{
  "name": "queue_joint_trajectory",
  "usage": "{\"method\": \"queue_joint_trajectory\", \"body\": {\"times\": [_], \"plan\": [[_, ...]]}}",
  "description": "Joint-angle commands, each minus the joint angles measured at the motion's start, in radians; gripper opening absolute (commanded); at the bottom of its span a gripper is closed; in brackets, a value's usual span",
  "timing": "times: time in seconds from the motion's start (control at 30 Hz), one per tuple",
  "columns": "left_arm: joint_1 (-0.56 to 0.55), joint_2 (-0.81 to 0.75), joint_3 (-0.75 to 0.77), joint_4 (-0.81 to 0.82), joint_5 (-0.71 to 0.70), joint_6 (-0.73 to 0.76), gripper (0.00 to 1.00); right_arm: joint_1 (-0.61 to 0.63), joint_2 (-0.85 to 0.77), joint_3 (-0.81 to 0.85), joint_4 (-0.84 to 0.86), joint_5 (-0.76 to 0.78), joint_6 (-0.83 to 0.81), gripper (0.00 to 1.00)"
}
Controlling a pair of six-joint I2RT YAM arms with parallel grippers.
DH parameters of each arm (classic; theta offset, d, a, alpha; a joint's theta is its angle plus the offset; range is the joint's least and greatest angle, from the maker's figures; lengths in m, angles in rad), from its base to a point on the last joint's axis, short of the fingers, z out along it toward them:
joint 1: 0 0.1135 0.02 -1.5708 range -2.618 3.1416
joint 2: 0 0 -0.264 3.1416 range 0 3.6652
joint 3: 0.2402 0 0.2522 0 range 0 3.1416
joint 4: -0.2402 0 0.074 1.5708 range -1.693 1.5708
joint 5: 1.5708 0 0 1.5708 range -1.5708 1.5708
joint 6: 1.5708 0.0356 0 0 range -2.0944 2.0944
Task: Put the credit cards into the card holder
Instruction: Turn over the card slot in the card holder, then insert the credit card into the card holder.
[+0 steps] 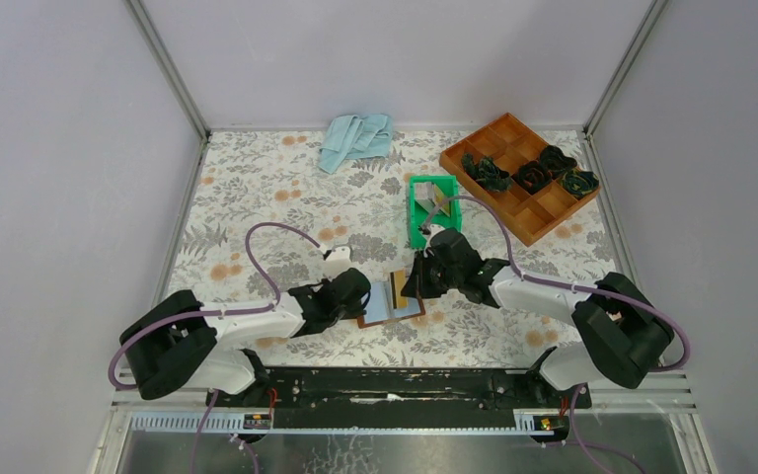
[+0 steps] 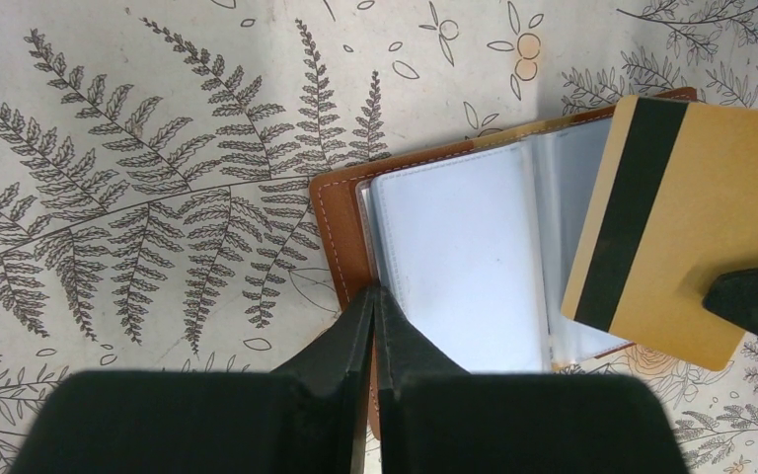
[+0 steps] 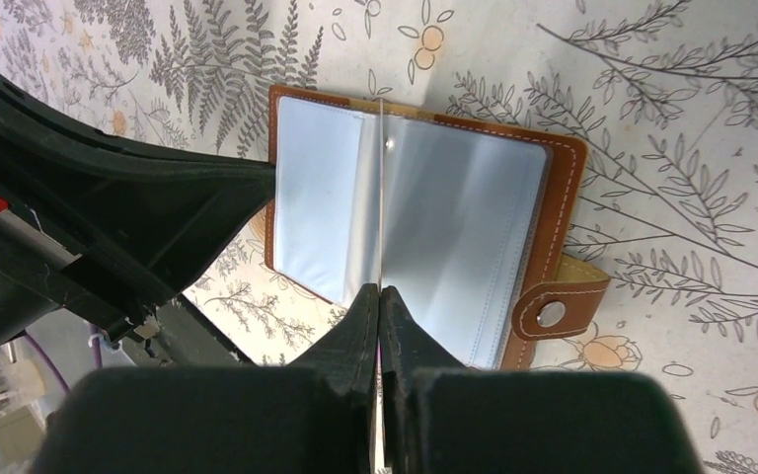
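Barely begun: one card poised, none visibly slotted yet.
I have the right gripper clamped on a gold credit card above the open card holder; the left gripper, jaws together, pins its edge.

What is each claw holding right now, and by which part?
Right claw pinches the gold card at the edge opposite its dark stripe. Left claw is shut at the card holder's edge; grip or press, unclear.
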Motion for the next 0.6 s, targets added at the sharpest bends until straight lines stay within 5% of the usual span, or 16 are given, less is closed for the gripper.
{"method": "queue_joint_trajectory", "body": {"times": [0.0,0.57], "plan": [[-0.004,0.043,-0.025,-0.060,-0.015,0.009,0.06,0.010,0.011,-0.017,0.086,-0.069,0.039,0.00],[-0.003,0.062,-0.038,-0.037,-0.014,0.013,0.04,0.010,0.022,-0.054,0.154,-0.141,0.089,0.00]]}}
